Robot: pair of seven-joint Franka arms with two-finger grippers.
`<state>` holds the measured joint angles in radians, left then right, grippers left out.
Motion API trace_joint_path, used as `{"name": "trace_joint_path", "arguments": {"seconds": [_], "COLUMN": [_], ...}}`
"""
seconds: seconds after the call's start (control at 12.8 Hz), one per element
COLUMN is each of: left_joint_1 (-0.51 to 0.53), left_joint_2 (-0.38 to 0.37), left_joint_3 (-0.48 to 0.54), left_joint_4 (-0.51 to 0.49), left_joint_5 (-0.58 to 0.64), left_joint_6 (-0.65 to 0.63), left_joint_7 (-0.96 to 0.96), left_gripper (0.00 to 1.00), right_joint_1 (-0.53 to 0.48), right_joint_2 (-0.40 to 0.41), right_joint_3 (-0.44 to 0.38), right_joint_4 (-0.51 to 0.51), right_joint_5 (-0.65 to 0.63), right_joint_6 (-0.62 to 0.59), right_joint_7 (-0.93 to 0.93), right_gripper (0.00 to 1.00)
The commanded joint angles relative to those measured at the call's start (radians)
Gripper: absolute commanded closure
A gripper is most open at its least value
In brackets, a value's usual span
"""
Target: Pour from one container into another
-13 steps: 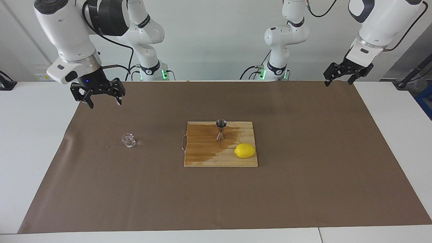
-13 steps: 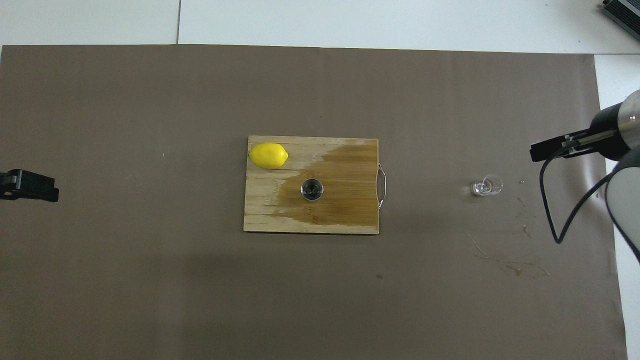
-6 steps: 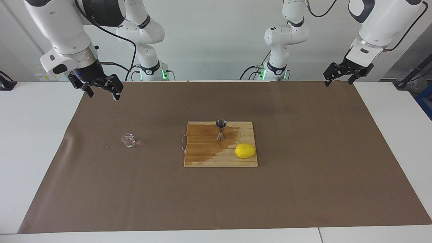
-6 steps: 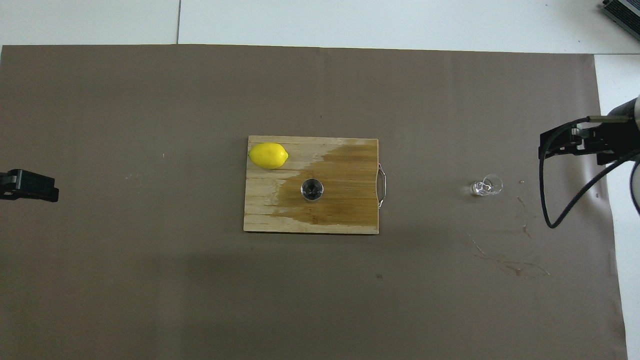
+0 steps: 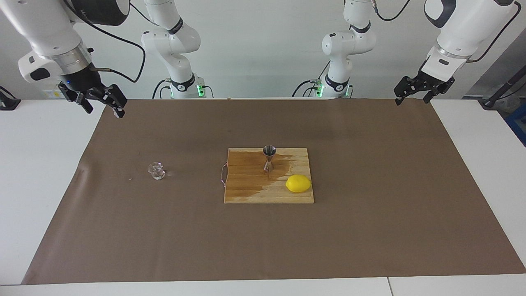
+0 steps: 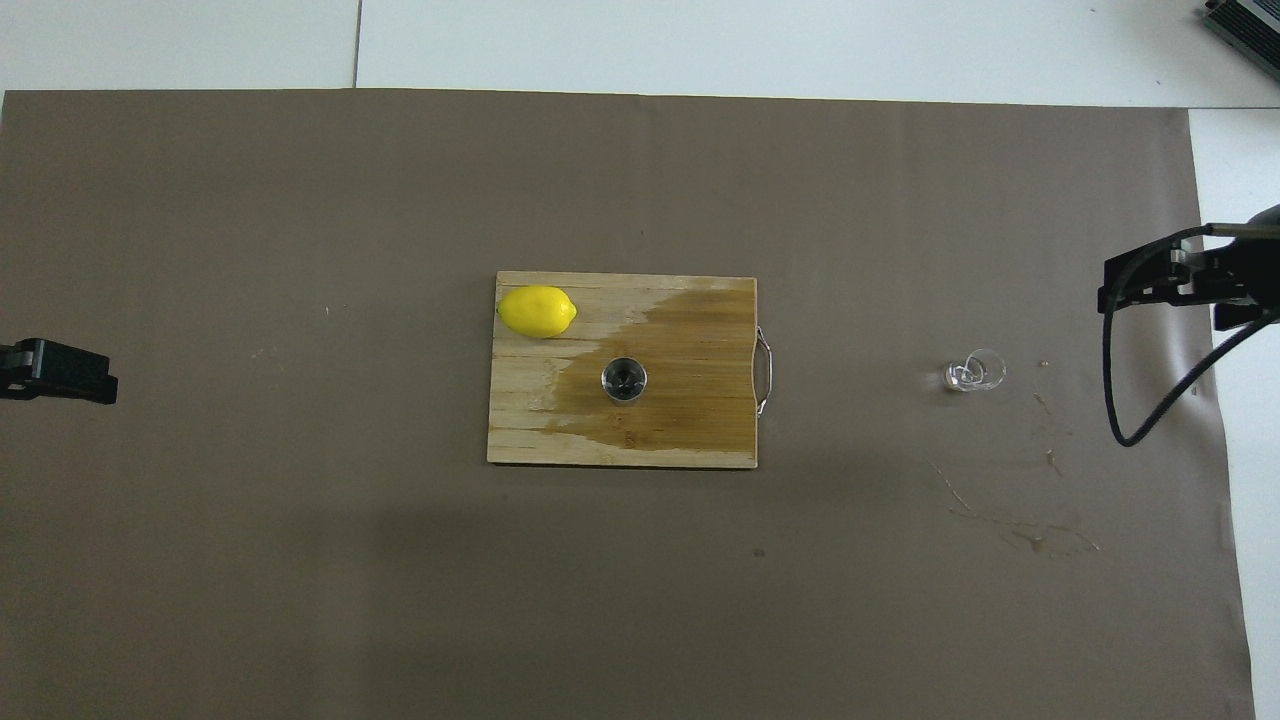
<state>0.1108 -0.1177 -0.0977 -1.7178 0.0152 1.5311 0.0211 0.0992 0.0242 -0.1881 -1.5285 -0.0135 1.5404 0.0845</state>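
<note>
In the facing view, no writing could be read. The right tool [image 5: 101, 105] hung wide open and empty, well apart from the glass cup [image 5: 156, 171]. The left tool [image 5: 412, 98], also open and empty, waited well apart from the jigger [image 5: 269, 158] on the cutting board [image 5: 246, 193].

In the overhead view, the cup [image 6: 974, 373] stood near the right tool [image 6: 1165, 285], on the paper covering the surface.

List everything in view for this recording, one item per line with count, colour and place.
cup: one, clear glass, on the paper toward the right arm's end
jigger: one, steel, upright on the board
board: one, wood, partly wet-stained, mid-table
lemon: one, yellow, on the board's corner
paper: one sheet, brown, covering the table
table: one, white
right gripper: black, open, raised over the paper's edge
left gripper: black, open, waiting over the paper's corner
</note>
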Motion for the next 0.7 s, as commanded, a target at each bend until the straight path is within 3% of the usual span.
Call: {"name": "trace_joint_path", "arguments": {"seconds": [0.0, 0.31, 0.63], "left_joint_1": [0.009, 0.009, 0.009], "left_joint_2": [-0.02, -0.02, -0.017], "left_joint_3": [-0.005, -0.005, -0.004], "left_joint_4": [-0.02, -0.02, -0.006], "left_joint_5": [0.009, 0.009, 0.011], "left_joint_6": [-0.003, -0.005, 0.012], "left_joint_7": [-0.001, -0.001, 0.002], "left_gripper": [0.0, 0.0, 0.0], "right_joint_1": [-0.003, -0.028, -0.032], "right_joint_2": [-0.035, -0.148, -0.112], "right_joint_3": [0.019, 0.059, 0.061], "right_joint_4": [-0.058, -0.194, -0.142], "right_joint_5": [-0.028, -0.048, -0.052], "right_joint_6": [0.017, 0.05, 0.066], "right_joint_7": [-0.025, -0.028, -0.017], "right_gripper": [0.0, 0.0, 0.0]}}
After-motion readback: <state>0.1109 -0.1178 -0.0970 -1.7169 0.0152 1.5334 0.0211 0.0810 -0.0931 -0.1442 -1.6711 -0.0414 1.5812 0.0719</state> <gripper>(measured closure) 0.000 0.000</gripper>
